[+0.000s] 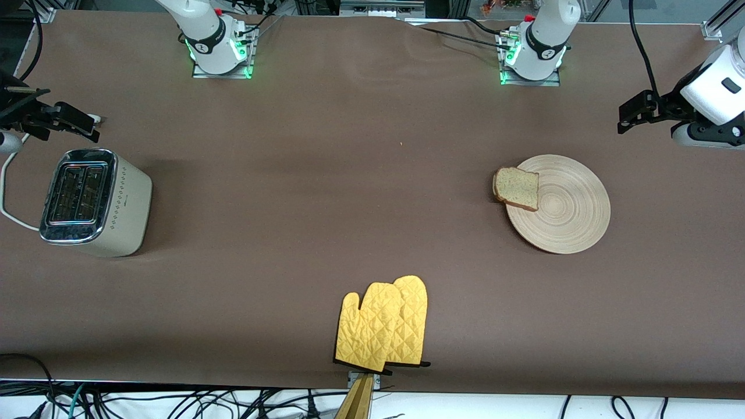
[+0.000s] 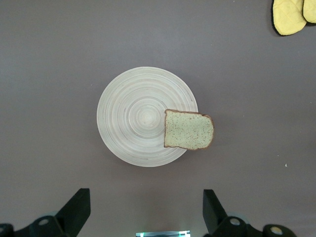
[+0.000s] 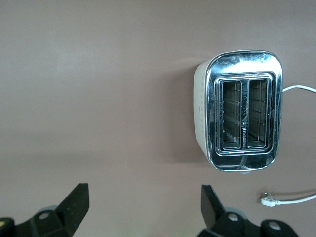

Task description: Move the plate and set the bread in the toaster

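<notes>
Your left gripper (image 2: 145,212) hangs wide open over the plate (image 1: 567,215); bread (image 1: 517,188) overhangs its rim, easy to pinch; right gripper (image 3: 143,212), also wide, waits above the toaster (image 1: 93,201).

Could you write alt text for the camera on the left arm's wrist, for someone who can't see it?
Looking straight down on a round wooden plate with a bread slice overhanging its rim, on a brown table. The open left gripper hangs above; yellow oven mitts peek in at a corner.

I saw a pair of yellow quilted oven mitts (image 1: 384,327) lying overlapped on the brown table (image 1: 326,174), at its edge nearest the front camera.
</notes>
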